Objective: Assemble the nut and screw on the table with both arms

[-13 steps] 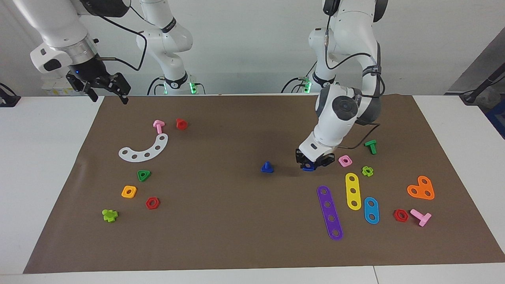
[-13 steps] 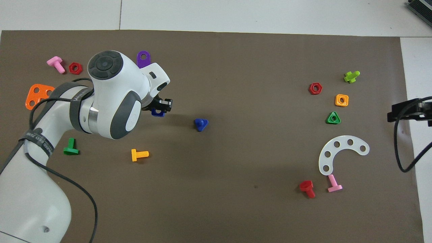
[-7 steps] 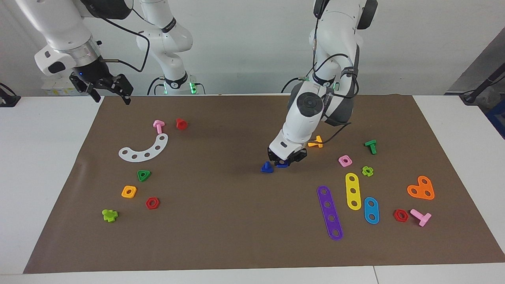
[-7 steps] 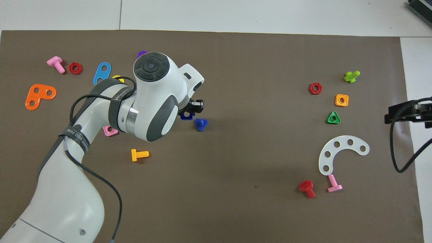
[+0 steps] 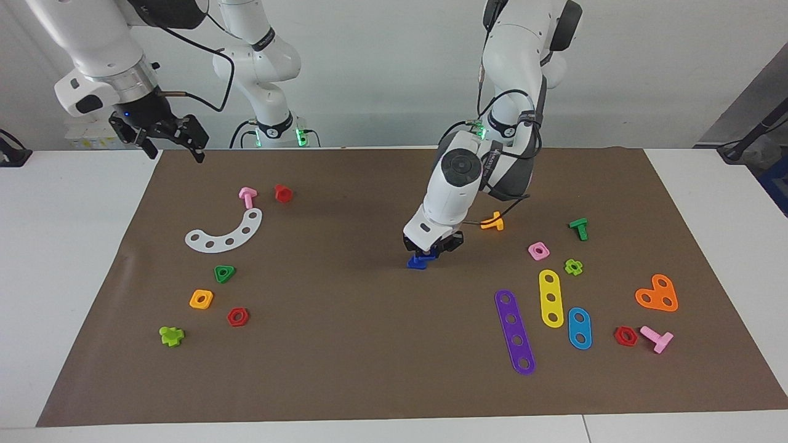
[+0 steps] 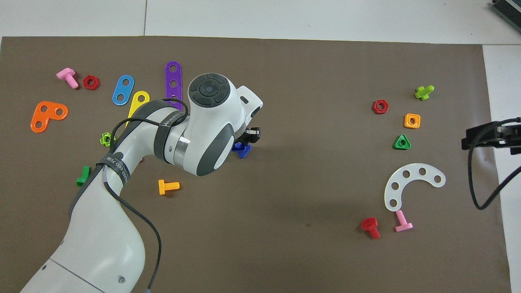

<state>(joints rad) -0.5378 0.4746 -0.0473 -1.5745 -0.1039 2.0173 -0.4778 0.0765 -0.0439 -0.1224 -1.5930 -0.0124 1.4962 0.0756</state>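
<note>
Left gripper (image 5: 433, 248) low over mid-mat, clamped on small dark-blue plastic square nut (image 5: 430, 253), nut directly over dark-blue plastic toy screw (image 5: 416, 263) standing on mat; contact unclear. Right gripper (image 5: 167, 143) waits raised over mat edge at right arm's end, fingers spread, holding nothing. Surface: white tabletop (image 5: 68, 246) under brown rectangular mat (image 5: 345, 344); pale wall above. Count: two pink bolts, two red hex nuts, one white curved strip (image 5: 225, 233), one purple four-hole strip (image 5: 515, 331).
</note>
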